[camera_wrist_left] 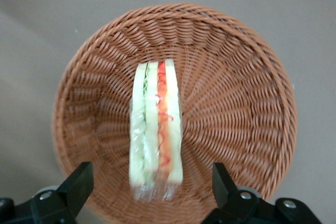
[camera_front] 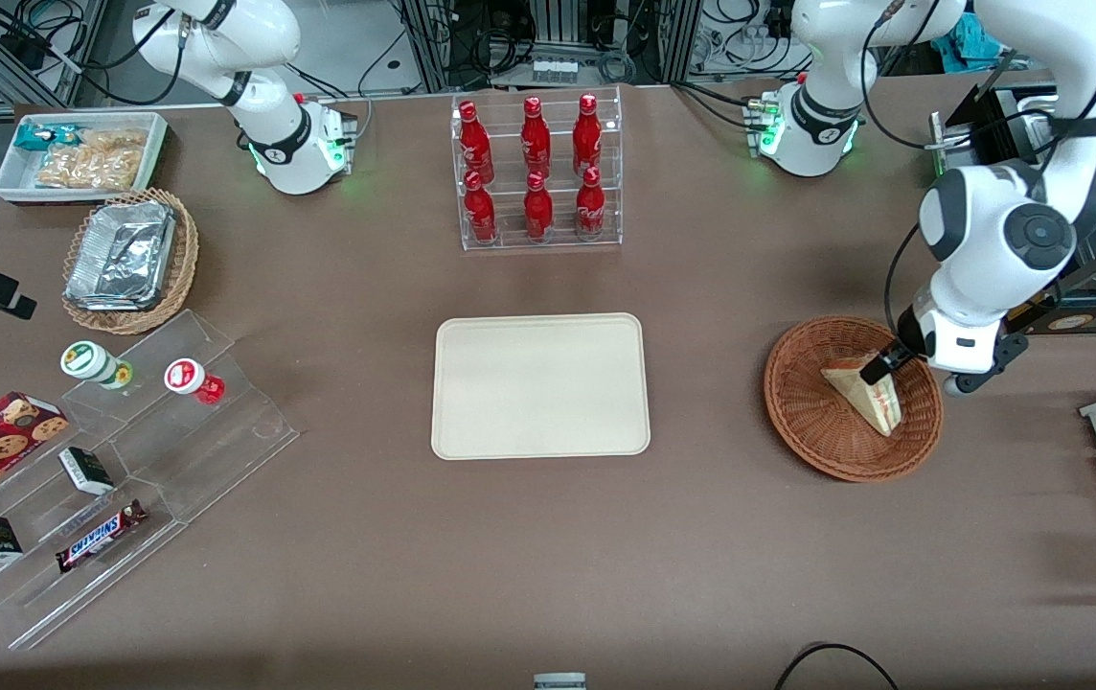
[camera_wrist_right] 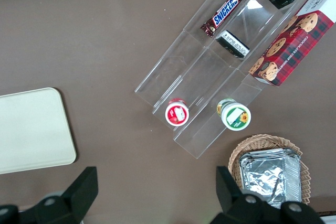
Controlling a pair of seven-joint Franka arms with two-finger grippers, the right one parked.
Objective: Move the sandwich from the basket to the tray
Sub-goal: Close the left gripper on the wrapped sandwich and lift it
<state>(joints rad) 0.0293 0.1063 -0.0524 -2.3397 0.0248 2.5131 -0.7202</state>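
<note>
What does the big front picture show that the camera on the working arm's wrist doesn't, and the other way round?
Of the two, only the front view shows the empty tray, the rack of red bottles and the snack stand toward the parked arm's end. Only the left wrist view shows the sandwich's red and green layers end-on, with the gripper's open fingers either side of it. Both show the sandwich in the basket, with the gripper over it.
</note>
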